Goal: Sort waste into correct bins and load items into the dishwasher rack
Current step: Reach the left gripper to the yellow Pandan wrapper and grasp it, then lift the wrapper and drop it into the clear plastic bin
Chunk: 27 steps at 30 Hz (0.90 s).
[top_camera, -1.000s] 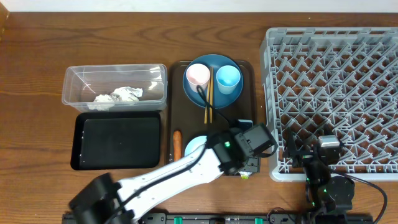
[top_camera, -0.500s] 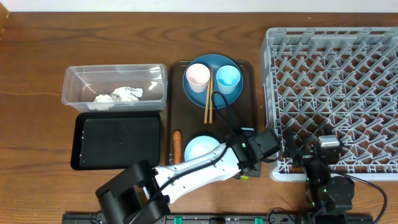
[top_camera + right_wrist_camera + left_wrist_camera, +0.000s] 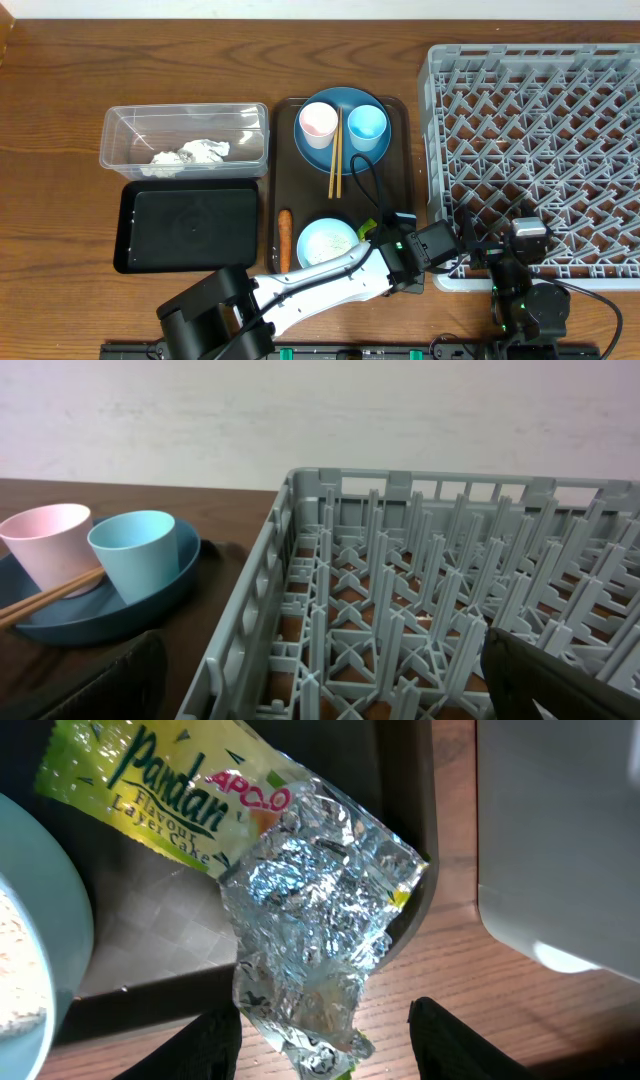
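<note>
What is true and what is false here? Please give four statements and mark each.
The crumpled white paper lies in the clear plastic tub. True.
The small pink cup stands in the grey plastic dishwasher rack. False: it stands on the round blue plate; the rack shows no dishes.
The left gripper is open over the yellow-green snack wrapper. True.
The small orange carrot lies inside the shallow black tray. False: it lies beside that tray.

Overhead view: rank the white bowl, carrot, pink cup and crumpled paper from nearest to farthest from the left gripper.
From the left gripper:
1. white bowl, beside it on the brown tray.
2. carrot, at the tray's left edge.
3. pink cup, on the blue plate.
4. crumpled paper, in the clear tub, far left.
</note>
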Motion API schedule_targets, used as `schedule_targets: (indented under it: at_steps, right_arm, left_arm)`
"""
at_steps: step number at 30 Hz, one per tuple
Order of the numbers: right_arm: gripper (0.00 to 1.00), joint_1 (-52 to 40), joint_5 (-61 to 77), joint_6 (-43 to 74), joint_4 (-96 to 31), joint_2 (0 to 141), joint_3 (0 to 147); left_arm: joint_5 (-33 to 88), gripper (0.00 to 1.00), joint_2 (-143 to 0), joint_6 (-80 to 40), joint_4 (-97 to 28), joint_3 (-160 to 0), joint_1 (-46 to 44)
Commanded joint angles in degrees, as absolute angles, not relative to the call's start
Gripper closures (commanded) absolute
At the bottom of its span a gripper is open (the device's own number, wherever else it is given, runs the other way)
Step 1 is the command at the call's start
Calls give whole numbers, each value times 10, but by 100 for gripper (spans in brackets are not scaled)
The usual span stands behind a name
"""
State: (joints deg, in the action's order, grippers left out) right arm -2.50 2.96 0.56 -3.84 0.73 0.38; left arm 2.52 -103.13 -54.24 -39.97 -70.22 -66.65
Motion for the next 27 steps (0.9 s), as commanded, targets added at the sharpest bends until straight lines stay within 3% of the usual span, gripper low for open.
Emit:
schedule_targets:
  at_steps: [1,7,8,9,11,15,21,27]
  right_arm:
    - [1,-30,28,1,-41,6,3]
    - [1,-30,28,1,-41,6,3]
    - [1,-30,28,1,-41,6,3]
    - [1,-30,28,1,-41,6,3]
    - [1,-30,28,1,-41,6,3]
    - [1,-30,28,1,-41,6,3]
    - [1,-30,28,1,-41,6,3]
    - [1,-30,28,1,-41,6,3]
  left_arm:
    - [3,43,-1037,-550,-397,-698,-667]
    - [3,44,-1037,-561,-386,-675,-667]
    - [3,51,-1037,-561,-386,-674,-667]
    - [3,65,-1037,-561,-385,-674,-667]
    - [4,75,-1037,-563,-384,-674,-667]
    - [4,77,-1037,-563,-383,-674,-667]
    - [13,92,-1022,-560,-387,-688,-667]
    - [12,94,-948,-536,-386,-712,-662]
